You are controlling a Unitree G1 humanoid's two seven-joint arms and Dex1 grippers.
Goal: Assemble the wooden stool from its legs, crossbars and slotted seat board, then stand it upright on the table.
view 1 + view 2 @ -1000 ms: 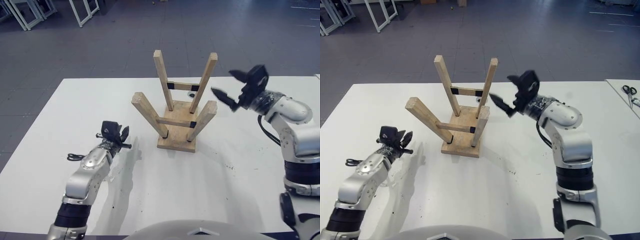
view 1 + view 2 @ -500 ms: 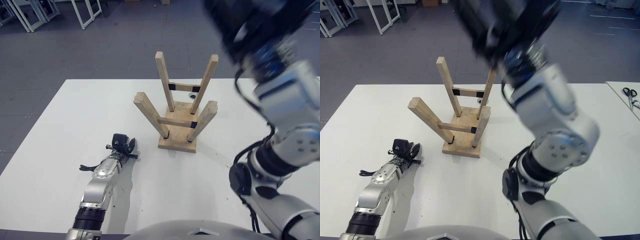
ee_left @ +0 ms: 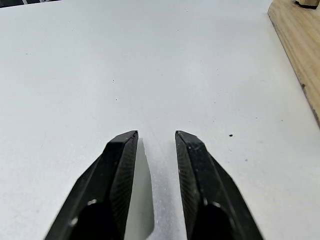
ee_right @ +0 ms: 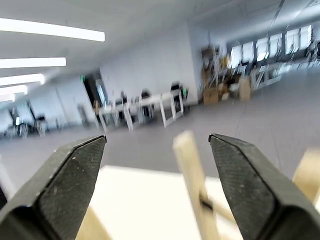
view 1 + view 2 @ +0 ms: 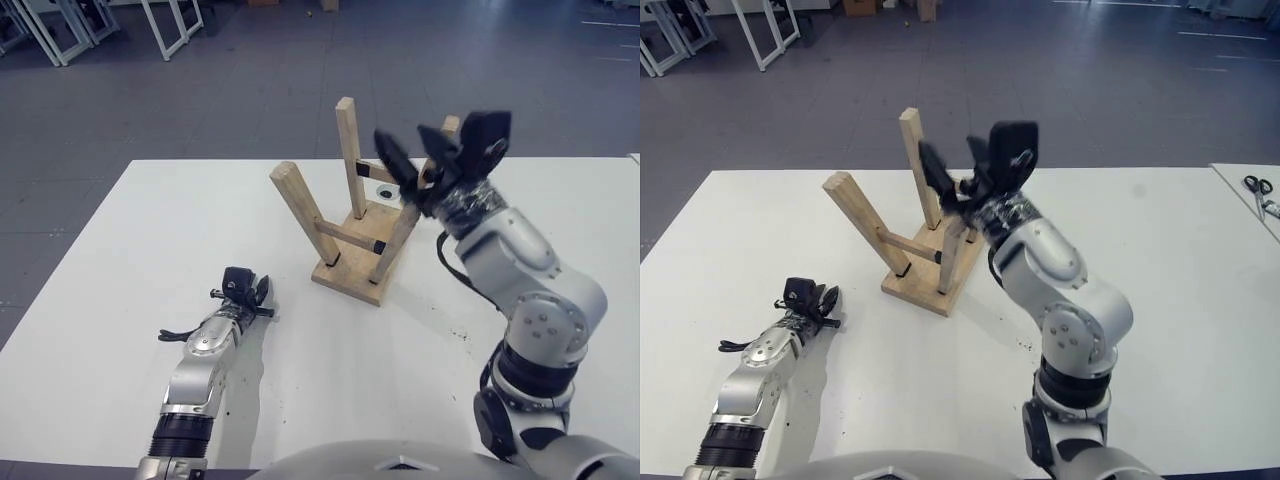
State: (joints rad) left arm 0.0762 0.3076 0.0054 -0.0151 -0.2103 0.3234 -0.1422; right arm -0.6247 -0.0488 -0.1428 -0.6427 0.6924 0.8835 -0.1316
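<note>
Resting legs-up on the table: stool. Spread wide by the stool's far legs, contact unclear: right gripper. Slightly parted, empty, left of the stool: left gripper.

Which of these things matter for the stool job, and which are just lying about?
For the job: stool, upside down, legs up; right gripper, fingers open at the legs; left gripper, down at the table.
Lying about: scissors, far right; white frames behind.

The stool sits legs-up on the table, left gripper front-left, right gripper at its right.
</note>
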